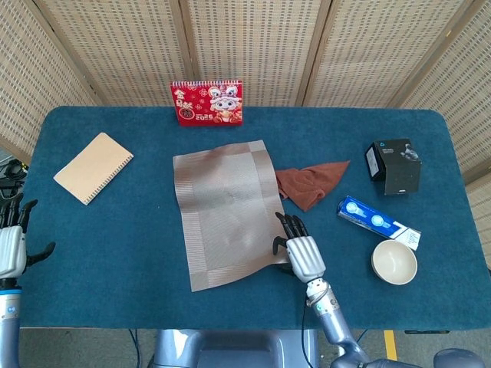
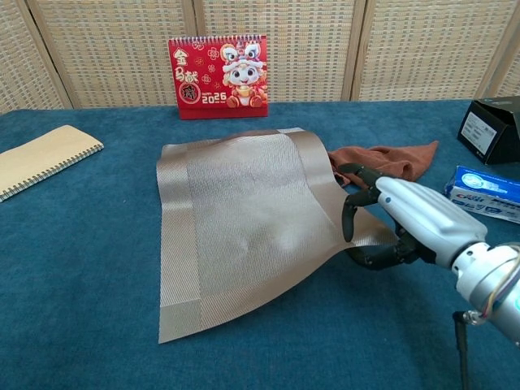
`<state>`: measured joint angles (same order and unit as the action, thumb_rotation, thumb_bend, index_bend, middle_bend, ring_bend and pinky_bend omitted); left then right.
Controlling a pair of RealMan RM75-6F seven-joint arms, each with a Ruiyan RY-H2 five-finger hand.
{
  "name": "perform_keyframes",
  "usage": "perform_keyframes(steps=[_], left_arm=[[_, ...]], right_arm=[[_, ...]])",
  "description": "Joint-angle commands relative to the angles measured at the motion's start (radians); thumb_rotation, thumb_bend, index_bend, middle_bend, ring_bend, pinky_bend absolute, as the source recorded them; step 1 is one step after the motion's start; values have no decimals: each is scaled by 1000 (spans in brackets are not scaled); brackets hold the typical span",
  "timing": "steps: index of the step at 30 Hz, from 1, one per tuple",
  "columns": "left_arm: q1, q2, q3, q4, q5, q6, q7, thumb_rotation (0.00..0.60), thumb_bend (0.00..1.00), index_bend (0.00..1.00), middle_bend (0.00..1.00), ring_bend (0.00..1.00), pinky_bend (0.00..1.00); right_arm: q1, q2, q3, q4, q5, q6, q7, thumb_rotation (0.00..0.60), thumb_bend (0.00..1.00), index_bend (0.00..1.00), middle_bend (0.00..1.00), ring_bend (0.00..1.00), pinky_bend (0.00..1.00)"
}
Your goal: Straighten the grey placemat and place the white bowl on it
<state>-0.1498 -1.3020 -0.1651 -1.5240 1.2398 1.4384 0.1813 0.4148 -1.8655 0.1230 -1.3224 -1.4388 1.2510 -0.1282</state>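
Note:
The grey placemat (image 1: pixel 226 211) (image 2: pixel 244 219) lies skewed on the blue table, its near right corner lifted and rippled. My right hand (image 1: pixel 299 251) (image 2: pixel 406 223) pinches that corner, thumb under the mat and fingers on top. The white bowl (image 1: pixel 394 262) stands upright at the table's near right, apart from the mat; the chest view does not show it. My left hand (image 1: pixel 14 244) hangs open off the table's near left edge, holding nothing.
A brown cloth (image 1: pixel 309 182) (image 2: pixel 382 162) lies against the mat's right edge. Further right are a blue-white box (image 1: pixel 376 220) (image 2: pixel 486 193) and a black box (image 1: pixel 395 165) (image 2: pixel 491 122). A red calendar (image 1: pixel 206 102) (image 2: pixel 218 75) stands behind; a notebook (image 1: pixel 93 167) (image 2: pixel 41 158) lies left.

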Motion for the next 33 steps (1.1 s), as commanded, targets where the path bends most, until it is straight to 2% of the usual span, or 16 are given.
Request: perform_keyframes(steps=[1,18,33], left_arm=[[-1,-2,0,2,-1,0,3,600,196,135,0,0,0],[-2,-12,5,6,2,1,21,600,196,134,0,0,0],[-5,-21,8,13,-1,-3,33,600,196,135,0,0,0]], right_arm=[[-4,38,14,-32,3,13,-12,600,594,701,97,0,0],[-18,241,84,-140,48,43,-80,600,583,708,102,0,0],[17,361,203,-176,200,-10,-123,600,575,711,106,0,0]])
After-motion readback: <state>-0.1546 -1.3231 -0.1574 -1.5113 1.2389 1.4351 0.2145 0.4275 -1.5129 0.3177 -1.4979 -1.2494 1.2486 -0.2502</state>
